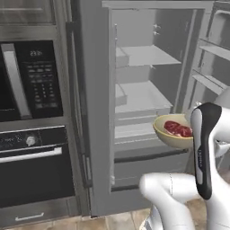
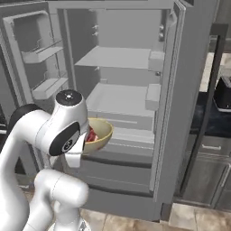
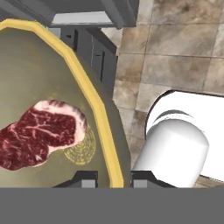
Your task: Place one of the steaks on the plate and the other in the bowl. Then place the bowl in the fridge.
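The steak lies flat on the floor of the bowl, a raw red slab with white marbling and a pale fat rim along its upper edge. In the hand view its long axis runs roughly left to right, tilting a little upward toward the right, with the fat-edged end nearest the bowl's yellow rim. From the left base view the steak shows as a red patch inside the pale yellow-tan bowl, which is carried upright in the air, mouth up, just in front of the open fridge at the height of its lower shelves. The right base view shows the bowl partly hidden behind the arm's wrist. The end effector is clenched on the bowl's rim, one dark fingertip inside the wall and one outside. Below it lies tan tiled floor.
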